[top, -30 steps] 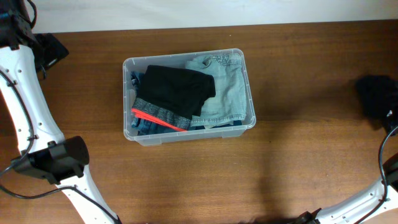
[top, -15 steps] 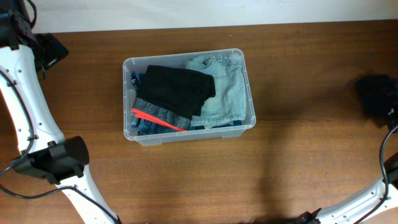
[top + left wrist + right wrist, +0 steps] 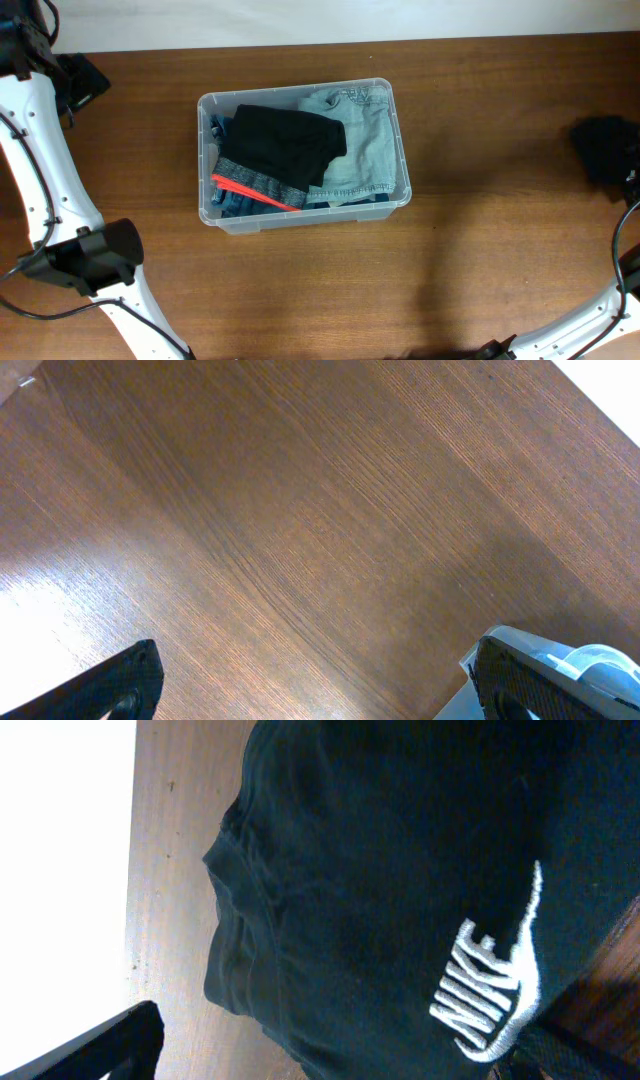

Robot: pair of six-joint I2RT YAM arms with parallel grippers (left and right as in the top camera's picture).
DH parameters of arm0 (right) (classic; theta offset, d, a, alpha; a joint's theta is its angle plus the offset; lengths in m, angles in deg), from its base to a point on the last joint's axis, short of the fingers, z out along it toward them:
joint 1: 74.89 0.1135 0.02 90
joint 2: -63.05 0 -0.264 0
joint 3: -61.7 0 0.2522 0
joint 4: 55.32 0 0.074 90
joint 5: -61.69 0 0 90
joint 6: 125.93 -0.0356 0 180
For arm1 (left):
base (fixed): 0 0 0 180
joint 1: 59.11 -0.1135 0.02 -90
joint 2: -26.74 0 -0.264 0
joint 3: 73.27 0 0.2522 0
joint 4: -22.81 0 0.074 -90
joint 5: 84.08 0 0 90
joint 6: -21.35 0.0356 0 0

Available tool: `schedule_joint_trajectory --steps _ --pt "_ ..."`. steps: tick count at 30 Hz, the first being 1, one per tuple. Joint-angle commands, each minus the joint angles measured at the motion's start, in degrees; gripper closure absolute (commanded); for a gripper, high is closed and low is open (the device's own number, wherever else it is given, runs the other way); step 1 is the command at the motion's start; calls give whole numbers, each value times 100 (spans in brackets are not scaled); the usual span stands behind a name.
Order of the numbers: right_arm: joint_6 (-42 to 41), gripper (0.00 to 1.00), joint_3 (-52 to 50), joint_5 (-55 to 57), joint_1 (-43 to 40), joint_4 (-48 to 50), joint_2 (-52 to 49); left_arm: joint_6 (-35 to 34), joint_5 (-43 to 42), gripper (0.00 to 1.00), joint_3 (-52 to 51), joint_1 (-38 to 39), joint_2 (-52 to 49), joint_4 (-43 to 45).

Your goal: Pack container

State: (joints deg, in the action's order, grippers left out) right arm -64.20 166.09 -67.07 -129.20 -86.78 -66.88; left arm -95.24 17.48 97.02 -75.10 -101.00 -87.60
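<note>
The container (image 3: 204, 160) sits left of centre on the table (image 3: 480, 250), folded clothes (image 3: 285, 150) inside; a Nike garment (image 3: 603, 152) lies at the right edge.

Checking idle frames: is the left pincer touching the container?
Apart. The left wrist view shows mostly bare table under the open left pincer, with a corner of the container at the lower right; overhead, the container sits mid-table, far from it.

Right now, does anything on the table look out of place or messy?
Yes, one thing: a black Nike garment lies on the table near its right edge, well apart from the container, which already holds folded clothes. Nothing looks spilled or damaged.
</note>
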Motion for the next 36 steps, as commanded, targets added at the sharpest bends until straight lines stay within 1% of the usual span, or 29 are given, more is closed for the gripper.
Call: schedule_joint_trajectory --steps 1,5,8,10,15,16,18,21,23,27,32,34,36 --pt "57 2 -299 1088 31 -278 -664 -31 24 1 -33 7 90 -4" --pt "144 11 -299 1244 31 -339 -664 -31 22 1 -35 7 90 -4" --pt "190 25 -299 1274 31 -352 -664 -31 24 1 -33 7 90 -7" --pt "190 33 -299 1296 31 -350 -669 -31 22 1 -33 7 90 -7" --pt "232 44 -299 1327 31 -363 -675 -31 24 1 -33 7 90 -4" --pt "229 48 -299 1362 31 -376 -675 -31 24 0 -33 7 90 -4" --pt "232 51 -299 1412 31 -398 -675 -31 24 1 -33 7 90 -4" --pt "232 51 -299 1445 31 -400 -680 -31 22 1 -33 7 90 -4" --pt "232 55 -299 1449 31 -398 -684 -31 22 1 -33 7 90 -4" --pt "234 66 -299 1530 31 -417 -688 -31 24 1 -35 7 92 -7" --pt "254 72 -299 1530 31 -422 -706 -31 22 1 -33 7 90 -4" --pt "251 79 -299 1528 31 -442 -706 -31 22 1 -33 7 92 -7" --pt "254 83 -299 1526 31 -446 -706 -31 22 1 -33 7 90 -7"
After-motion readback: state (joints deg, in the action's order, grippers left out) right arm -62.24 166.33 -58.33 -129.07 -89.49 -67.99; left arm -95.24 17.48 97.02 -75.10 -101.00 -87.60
